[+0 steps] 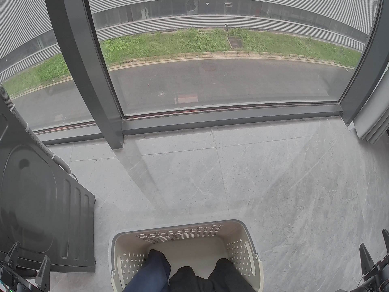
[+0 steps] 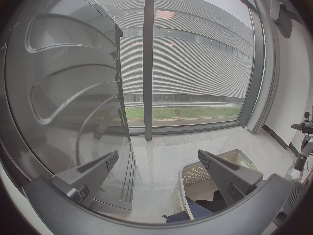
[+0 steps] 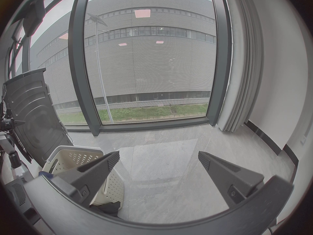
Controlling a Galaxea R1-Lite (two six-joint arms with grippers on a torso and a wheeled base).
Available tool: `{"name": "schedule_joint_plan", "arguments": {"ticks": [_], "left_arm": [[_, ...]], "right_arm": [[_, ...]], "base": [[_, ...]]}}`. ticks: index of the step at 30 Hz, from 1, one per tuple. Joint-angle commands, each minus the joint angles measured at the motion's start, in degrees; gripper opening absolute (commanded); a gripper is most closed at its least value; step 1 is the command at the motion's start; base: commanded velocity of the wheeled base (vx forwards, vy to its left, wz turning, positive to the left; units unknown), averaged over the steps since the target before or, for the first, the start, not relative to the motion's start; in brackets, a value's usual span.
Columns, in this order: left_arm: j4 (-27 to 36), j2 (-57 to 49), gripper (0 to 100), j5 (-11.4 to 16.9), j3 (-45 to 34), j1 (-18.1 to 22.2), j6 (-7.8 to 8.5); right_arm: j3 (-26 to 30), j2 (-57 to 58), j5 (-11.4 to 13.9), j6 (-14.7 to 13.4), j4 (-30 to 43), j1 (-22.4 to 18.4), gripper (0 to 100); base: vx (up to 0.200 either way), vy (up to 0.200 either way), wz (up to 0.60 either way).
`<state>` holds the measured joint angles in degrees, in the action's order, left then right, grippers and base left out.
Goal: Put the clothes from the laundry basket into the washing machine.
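Laundry basket: sits at the bottom centre of the head frame on the grey tiled floor. Holds the clothes, with a blue piece at the lower left of the interior and dark pieces just beside it toward the right, all heaped against the near wall.

Washing machine: fills the left edge of the head frame as a dark ribbed panel, just left of the basket and not touching it.

Left gripper: hangs in the bottom left corner, in front of the machine panel. Fingers spread wide, nothing between them. Stands left of the basket, apart from the clothes.

Right gripper: hangs in the bottom right corner over bare floor. Fingers spread, empty. Stands well to the right of the basket and clothes.

Window: spans the upper half of the head frame.
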<state>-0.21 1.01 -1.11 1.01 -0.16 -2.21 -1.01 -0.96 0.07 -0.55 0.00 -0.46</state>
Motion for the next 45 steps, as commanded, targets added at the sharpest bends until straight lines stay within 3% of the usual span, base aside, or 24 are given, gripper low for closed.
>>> {"name": "schedule_joint_plan", "arguments": {"ticks": [1, 5, 14, 45], "left_arm": [[-0.06, -0.75, 100, 0.14, -1.01, -0.02, 0.27], [-0.06, -0.75, 100, 0.32, -1.01, 0.07, 0.98], [0.03, -0.75, 100, 0.67, -0.92, -0.02, -0.08], [0.12, -0.84, 100, 0.85, -0.92, -0.11, 0.89]], "right_arm": [[1.01, 0.96, 0.01, 0.02, 0.00, 0.02, 100], [1.01, 0.96, 0.01, 0.02, 0.00, -0.06, 100], [1.01, 0.96, 0.01, -0.07, 0.00, 0.02, 100], [1.01, 0.96, 0.01, -0.07, 0.00, -0.06, 100]], "base": [[-0.200, 0.000, 0.00], [-0.200, 0.000, 0.00], [-0.200, 0.000, 0.00], [-0.200, 0.000, 0.00]]}}
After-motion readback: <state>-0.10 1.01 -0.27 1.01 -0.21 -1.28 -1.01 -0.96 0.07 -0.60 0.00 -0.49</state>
